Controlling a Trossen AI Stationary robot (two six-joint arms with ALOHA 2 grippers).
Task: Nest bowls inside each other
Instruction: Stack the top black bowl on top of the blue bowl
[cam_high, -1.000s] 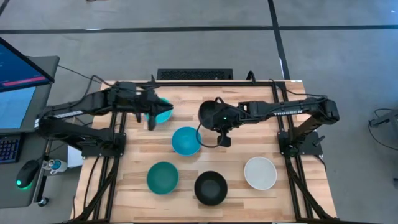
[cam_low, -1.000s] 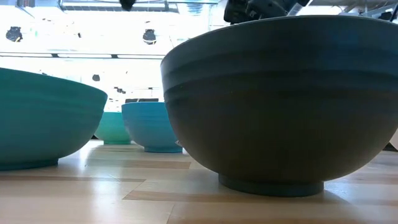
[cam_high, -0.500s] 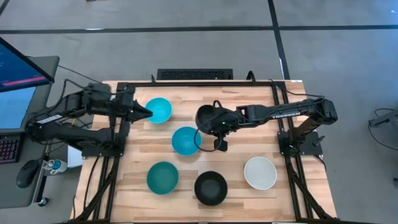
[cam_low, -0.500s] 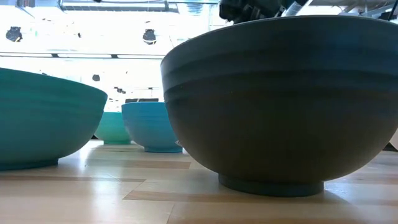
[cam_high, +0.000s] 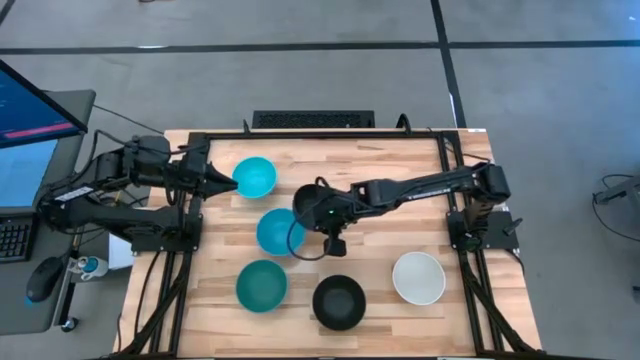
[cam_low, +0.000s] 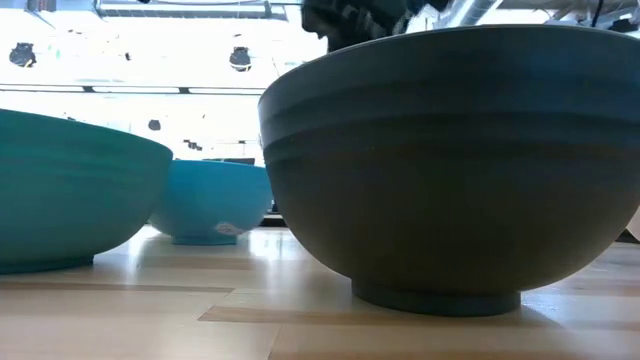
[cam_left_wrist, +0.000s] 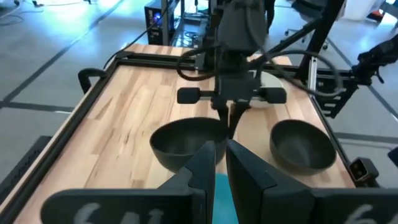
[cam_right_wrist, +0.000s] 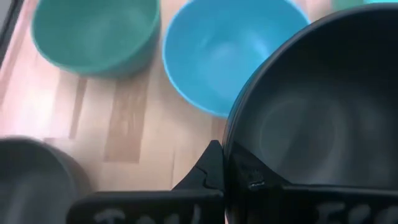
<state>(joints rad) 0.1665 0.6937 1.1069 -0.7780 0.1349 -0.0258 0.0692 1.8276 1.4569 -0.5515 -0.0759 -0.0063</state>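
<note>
In the high view the light cyan bowl (cam_high: 254, 177) stands on its base at the far left, with my left gripper (cam_high: 228, 180) shut just to its left (cam_left_wrist: 221, 155). My right gripper (cam_high: 325, 212) reaches in from the right, shut on a black bowl (cam_high: 312, 203) beside the blue bowl (cam_high: 278, 232). The blue bowl (cam_right_wrist: 230, 50) lies partly under the held bowl's rim; whether they touch cannot be told. Toward the near edge stand the dark teal bowl (cam_high: 262, 285), the second black bowl (cam_high: 339, 302) and the white bowl (cam_high: 418, 278). My right gripper (cam_right_wrist: 227, 158) holds the black bowl by its rim (cam_right_wrist: 235, 146), on the side toward the table's near edge. One finger (cam_right_wrist: 210, 169) is outside the wall and the other inside. The fingers come from above, slanting in from the right. The bowl stays upright, mouth up.
In the low view the near black bowl (cam_low: 450, 170) fills most of the picture, with the dark teal bowl (cam_low: 70, 190) left of it and the blue bowl (cam_low: 210, 200) behind. A dark frame rail (cam_high: 320, 135) runs along the table's far edge. A monitor (cam_high: 30, 110) stands off the left side.
My right gripper has carried the black bowl toward the table's left and slightly nearer. The blue bowl has slid left along the table. My left gripper has drawn back from the light cyan bowl toward the left edge, and that bowl stays where it was.
</note>
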